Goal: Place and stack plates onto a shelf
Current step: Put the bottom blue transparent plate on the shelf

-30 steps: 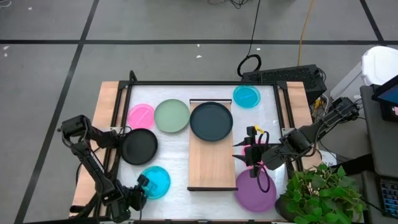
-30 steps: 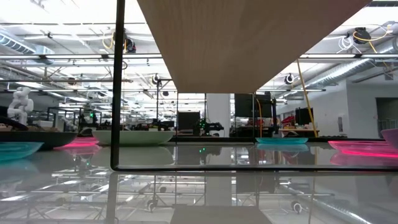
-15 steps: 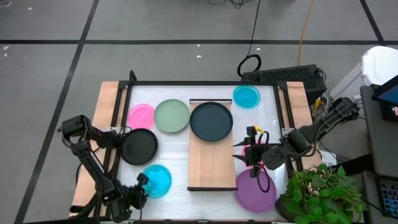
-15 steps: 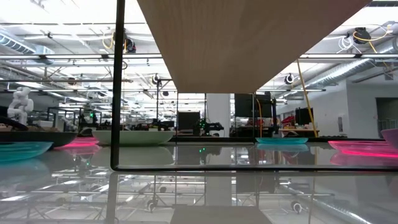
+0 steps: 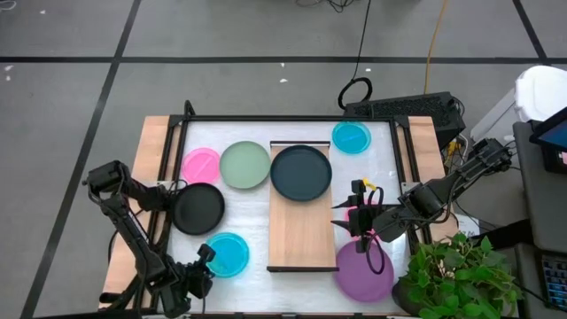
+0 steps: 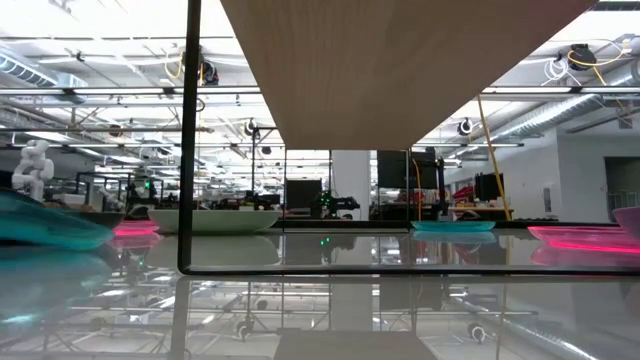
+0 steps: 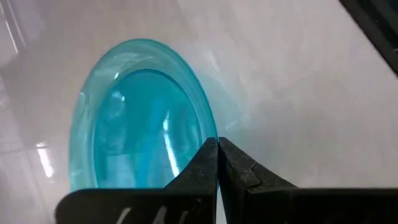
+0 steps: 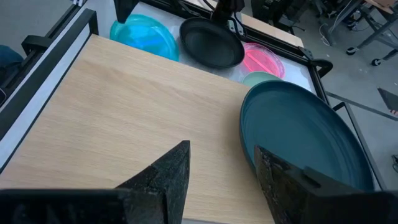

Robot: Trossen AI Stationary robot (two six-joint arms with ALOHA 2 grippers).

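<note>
One cyan plate [image 5: 227,255] sits pinched at its near rim between the left gripper [image 7: 216,163] fingers, which are pressed together on its edge; from those jaws the plate stretches straight ahead, and in the low view its rim is tilted, one side raised off the white tabletop [image 5: 381,168]. Beyond it, further from the jaws, lies the black plate [image 5: 198,208].

Ahead of the right gripper [image 8: 217,165], whose jaws stand spread and hold nothing, the shelf [image 5: 303,232] runs crosswise in front of the fingers, its long axis going from the table's near edge to its far edge, with the dark teal plate [image 5: 301,172] lying flat on its far end. Just to the near side of the right gripper is the purple plate [image 5: 364,271].

Eight plates show in the high view: two cyan, the second cyan plate [image 5: 352,136] at the far corner; two pink plates [image 5: 201,165]; one sage-green plate [image 5: 244,165]; one black; one dark teal; one purple.
</note>
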